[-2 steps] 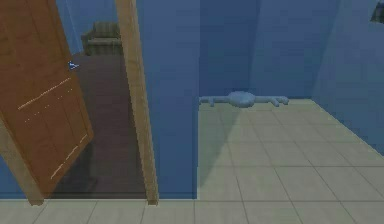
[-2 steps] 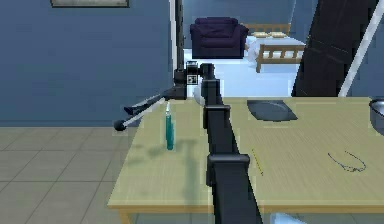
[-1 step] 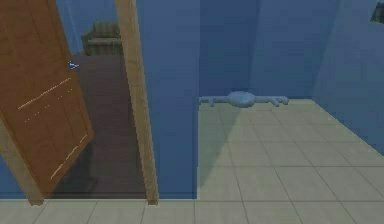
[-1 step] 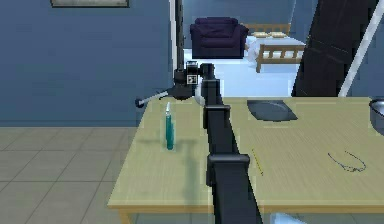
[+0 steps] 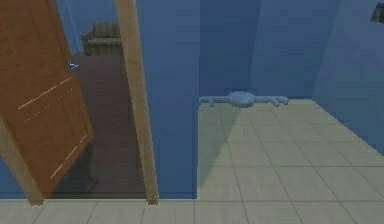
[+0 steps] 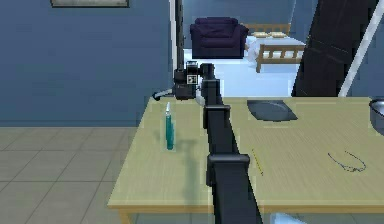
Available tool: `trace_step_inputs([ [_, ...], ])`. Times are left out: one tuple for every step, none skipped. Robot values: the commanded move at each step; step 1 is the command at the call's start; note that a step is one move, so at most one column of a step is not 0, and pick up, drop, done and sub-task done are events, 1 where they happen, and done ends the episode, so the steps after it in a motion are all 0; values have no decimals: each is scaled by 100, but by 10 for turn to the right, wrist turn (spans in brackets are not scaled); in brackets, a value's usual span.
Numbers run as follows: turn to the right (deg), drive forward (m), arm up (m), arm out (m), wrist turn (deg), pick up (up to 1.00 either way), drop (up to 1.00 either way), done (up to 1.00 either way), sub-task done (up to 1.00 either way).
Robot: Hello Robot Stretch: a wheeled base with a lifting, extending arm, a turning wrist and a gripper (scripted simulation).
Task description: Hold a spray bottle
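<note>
Grey rim [image 6: 378, 112] is cut off by the arm side view's right edge. Framed picture [image 6: 90, 3] is cropped at the top. Thin outline [image 6: 347, 160] on table [image 6: 300, 140] is too small to be named. Whether gripper [image 6: 166, 94] holds anything cannot be told.

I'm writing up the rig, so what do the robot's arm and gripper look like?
The arm is a dark, square-sectioned bar built of stepped segments. At its far end sit small white squares with black marks, beside the gripper, a dark body with thin fingers.

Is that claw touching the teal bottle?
Cannot tell. The arm side view puts the gripper right by the teal bottle, no plain gap or contact.
</note>
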Motion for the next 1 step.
trace_step_inputs([
  [0,0,-30,0,0,0,0,0,0],
])
